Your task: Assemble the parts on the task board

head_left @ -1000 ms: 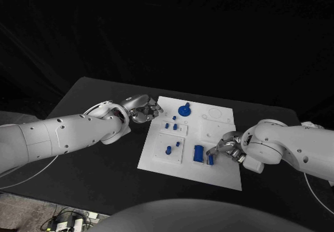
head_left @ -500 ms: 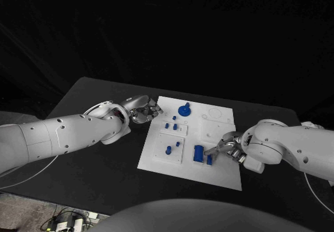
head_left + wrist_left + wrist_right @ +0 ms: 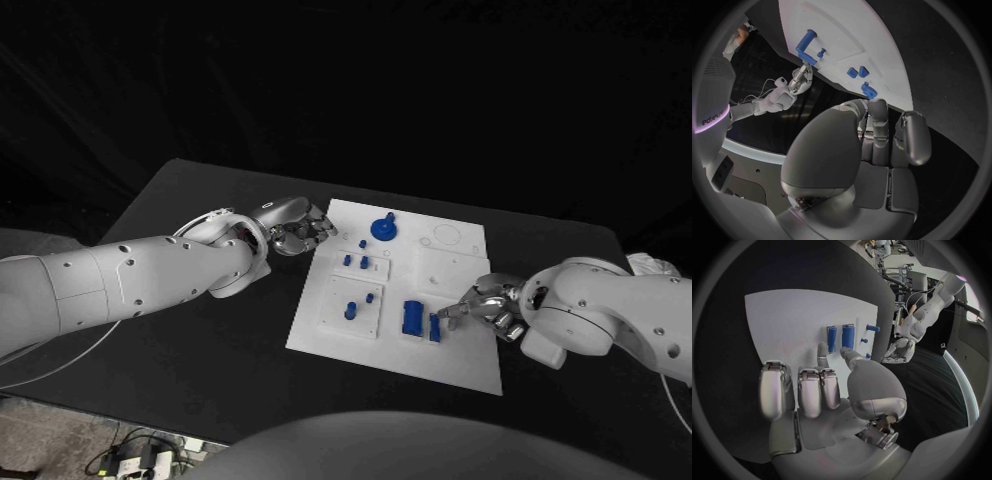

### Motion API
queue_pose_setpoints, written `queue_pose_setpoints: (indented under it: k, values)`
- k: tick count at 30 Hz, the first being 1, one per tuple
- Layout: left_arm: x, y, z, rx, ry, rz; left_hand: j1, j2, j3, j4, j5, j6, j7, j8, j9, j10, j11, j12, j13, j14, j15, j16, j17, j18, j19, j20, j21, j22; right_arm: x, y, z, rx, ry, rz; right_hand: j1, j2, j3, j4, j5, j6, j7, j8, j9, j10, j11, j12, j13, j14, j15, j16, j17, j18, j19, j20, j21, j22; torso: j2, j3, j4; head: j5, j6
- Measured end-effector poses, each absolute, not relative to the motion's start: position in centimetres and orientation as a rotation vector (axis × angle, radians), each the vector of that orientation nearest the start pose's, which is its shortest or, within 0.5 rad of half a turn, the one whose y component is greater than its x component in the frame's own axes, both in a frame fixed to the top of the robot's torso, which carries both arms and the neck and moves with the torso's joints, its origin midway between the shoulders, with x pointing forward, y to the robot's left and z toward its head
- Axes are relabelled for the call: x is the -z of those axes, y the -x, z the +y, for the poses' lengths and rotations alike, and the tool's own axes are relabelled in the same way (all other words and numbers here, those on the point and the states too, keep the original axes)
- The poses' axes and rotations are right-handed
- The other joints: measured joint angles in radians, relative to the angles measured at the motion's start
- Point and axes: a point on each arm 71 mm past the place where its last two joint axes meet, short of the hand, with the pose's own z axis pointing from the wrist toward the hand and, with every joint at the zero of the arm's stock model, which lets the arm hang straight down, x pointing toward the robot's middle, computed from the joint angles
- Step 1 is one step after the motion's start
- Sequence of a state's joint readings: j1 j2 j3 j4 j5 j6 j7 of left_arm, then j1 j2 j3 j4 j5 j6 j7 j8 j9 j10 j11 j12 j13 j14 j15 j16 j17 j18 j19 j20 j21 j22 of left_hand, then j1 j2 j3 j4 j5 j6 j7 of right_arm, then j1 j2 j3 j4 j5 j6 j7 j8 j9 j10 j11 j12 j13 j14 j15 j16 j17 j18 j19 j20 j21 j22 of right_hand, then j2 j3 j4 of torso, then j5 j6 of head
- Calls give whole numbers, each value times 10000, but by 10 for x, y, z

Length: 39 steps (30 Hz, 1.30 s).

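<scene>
The white task board (image 3: 450, 262) lies mid-table with blue parts on it: a round knob (image 3: 382, 229) at the far end, several small pegs (image 3: 355, 262), a wide block (image 3: 411, 317) and a narrow block (image 3: 434, 327) beside it. My right hand (image 3: 485, 307) hovers just right of the narrow block, fingers loosely bent and holding nothing. In the right wrist view, the right hand (image 3: 817, 390) points at the two blocks (image 3: 841, 335) without touching them. My left hand (image 3: 296, 228) sits at the board's far left edge with its fingers curled in on nothing; the left wrist view shows these fingers (image 3: 879, 135) beside the board (image 3: 854, 35).
Black table (image 3: 188, 220) surrounds the board, with open room to the left and front. The board's near right part (image 3: 462, 360) is bare white. A circular recess (image 3: 447, 237) marks the far right corner.
My right hand has moved slightly to the right and is still just beside the narrow blue block, which stays on the board. The left hand has not moved.
</scene>
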State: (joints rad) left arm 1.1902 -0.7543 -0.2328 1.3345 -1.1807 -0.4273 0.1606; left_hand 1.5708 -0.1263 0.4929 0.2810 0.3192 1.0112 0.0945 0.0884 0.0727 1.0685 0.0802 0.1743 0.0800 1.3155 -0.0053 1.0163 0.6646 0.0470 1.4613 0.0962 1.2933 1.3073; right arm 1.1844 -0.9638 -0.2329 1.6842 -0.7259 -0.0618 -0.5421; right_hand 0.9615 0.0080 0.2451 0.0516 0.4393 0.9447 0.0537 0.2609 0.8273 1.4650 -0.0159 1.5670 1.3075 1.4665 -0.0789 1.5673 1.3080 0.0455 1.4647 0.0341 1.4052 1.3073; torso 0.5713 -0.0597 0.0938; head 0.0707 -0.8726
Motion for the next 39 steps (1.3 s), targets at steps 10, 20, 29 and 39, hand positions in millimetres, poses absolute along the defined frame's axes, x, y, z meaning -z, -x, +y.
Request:
queue_pose_setpoints:
  k: [10, 20, 29, 39]
  values:
    - [257, -483, 212, 8250, -623, 17122, 12, -121, 204, 3, 0, 162, 162, 144, 50, 37, -37, 0, 9, 0, 0, 0, 11, 0, 0, 0, 0, 8, 281, -373, -247, -6563, -3082, 22149, 1947, -167, 312, -1122, -1312, -1385, 175, 1152, 1126, 32, 45, 0, -1, 0, 75, 0, -2, 0, 37, 37, 294, 8, -9, -12, -24, -34, 0]
    - [258, -482, 214, 8345, -650, 17002, -31, -163, 263, 0, 0, 367, 255, 296, 102, 42, -43, 0, 19, 0, 0, 0, 10, 0, 0, 0, 0, 8, 294, -353, -237, -7426, -88, 20169, 2282, -322, 47, -876, -60, -1391, 86, 2442, 1835, 2, 75, 0, -1, 0, 75, 0, -3, 1, 1, 74, 344, 7, -8, -8, -7, -97, 0]
    - [258, -481, 217, 8319, -628, 17001, -27, -159, 291, -28, 0, 396, 284, 337, 122, 108, -36, 0, 19, 0, 0, 0, 10, -1, 0, 0, 0, 6, 308, -348, -229, -7351, 1057, 19749, 2151, -585, -677, -154, -1894, -1997, -233, 5312, 4334, 0, -146, 0, -2, 1, -37, 0, -4, 1, 19, -23, 343, 6, 0, -6, 6, -107, 0]
    - [258, -481, 217, 8327, -628, 17008, -27, -158, 291, -28, 0, 431, 319, 336, 121, 108, -36, 0, 18, 0, 0, 0, 10, 0, 0, 0, 0, 6, 313, -351, -226, -7129, 1426, 19584, 2153, -583, -704, -78, -1812, -1709, -307, 5965, 4726, 36, -182, 0, -2, 1, -37, 0, -5, -1, 19, -22, 343, 4, 1, -11, 7, -109, 0]
